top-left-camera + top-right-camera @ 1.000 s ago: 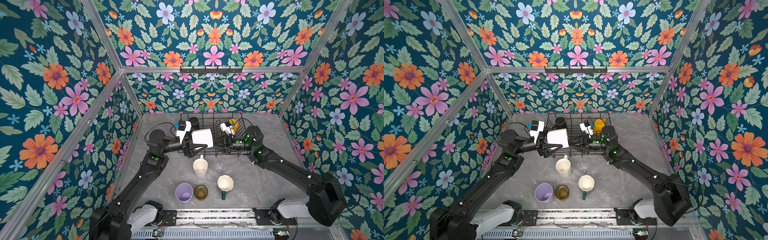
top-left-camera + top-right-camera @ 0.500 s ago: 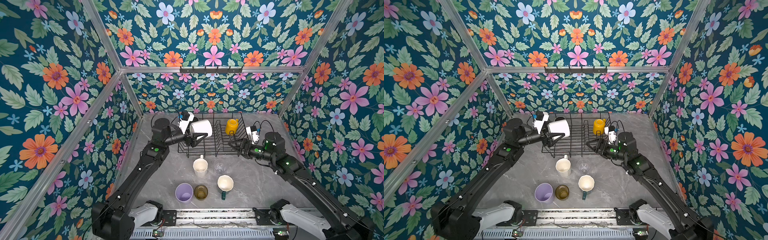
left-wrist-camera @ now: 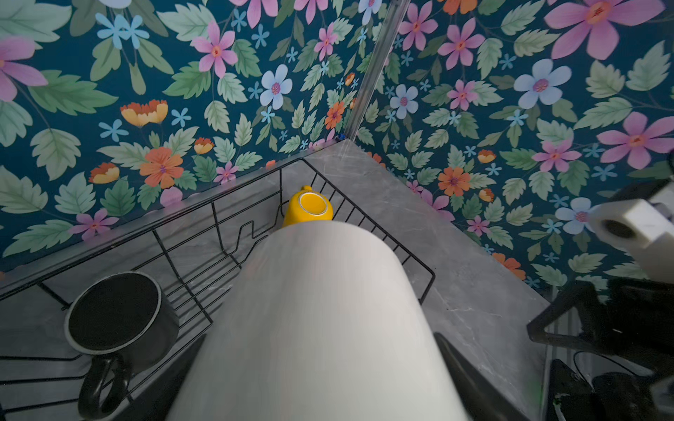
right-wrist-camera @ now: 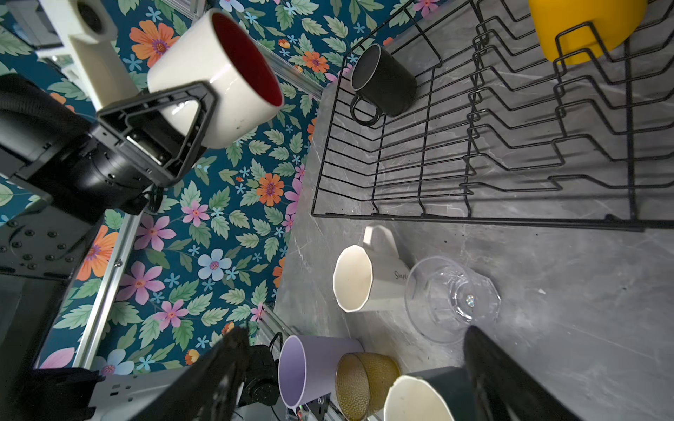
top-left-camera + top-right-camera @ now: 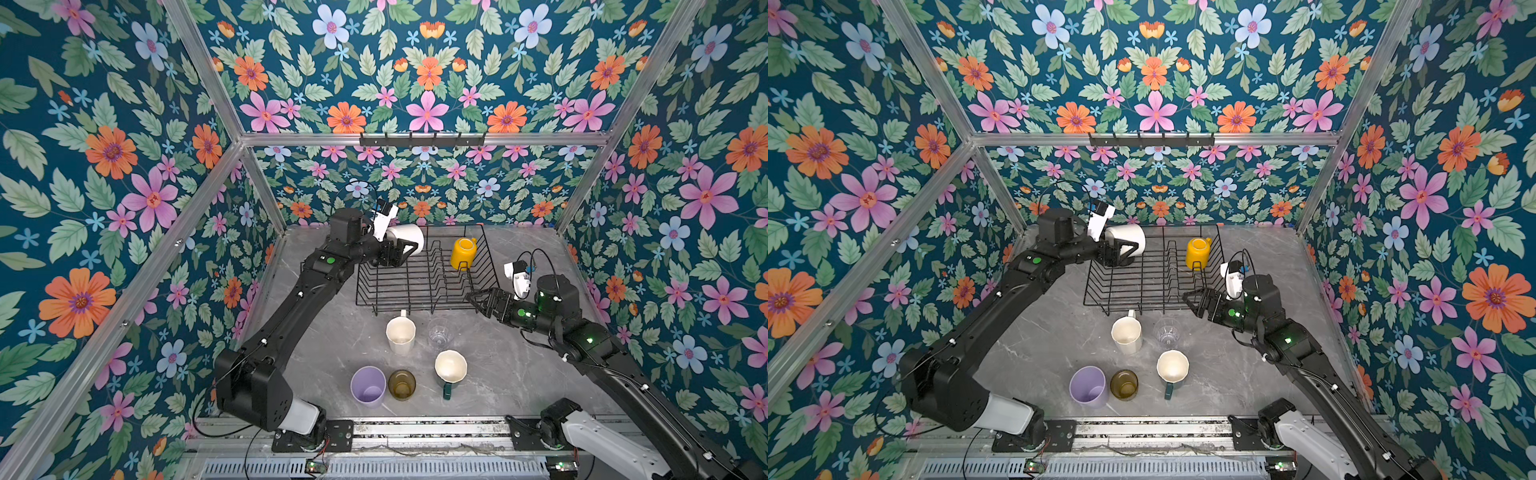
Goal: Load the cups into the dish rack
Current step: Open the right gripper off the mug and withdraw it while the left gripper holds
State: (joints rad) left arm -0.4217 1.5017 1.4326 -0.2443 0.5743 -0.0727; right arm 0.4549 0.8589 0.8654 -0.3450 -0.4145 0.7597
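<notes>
My left gripper (image 5: 399, 253) is shut on the pale mug with a red inside (image 5: 407, 237), held tilted above the far left of the black wire dish rack (image 5: 415, 300). A black mug (image 4: 386, 84) lies in that corner of the rack. A yellow mug (image 5: 462, 252) sits in the far right corner. My right gripper (image 5: 471, 297) is open and empty by the rack's front right corner. On the table in front stand a tall white mug (image 5: 401, 336), a clear glass (image 5: 440, 332), a green mug (image 5: 451, 368), an olive glass (image 5: 402, 384) and a lilac tumbler (image 5: 368, 384).
Flowered walls close in the grey table (image 5: 519, 374) on three sides, close behind the rack. A black hook rail (image 5: 422, 139) hangs high on the back wall. A metal rail (image 5: 415, 428) with both arm bases runs along the front edge.
My right gripper has let go of the pale mug, opened, and drawn back to the front right. My left gripper has carried the pale mug toward the rack's far left.
</notes>
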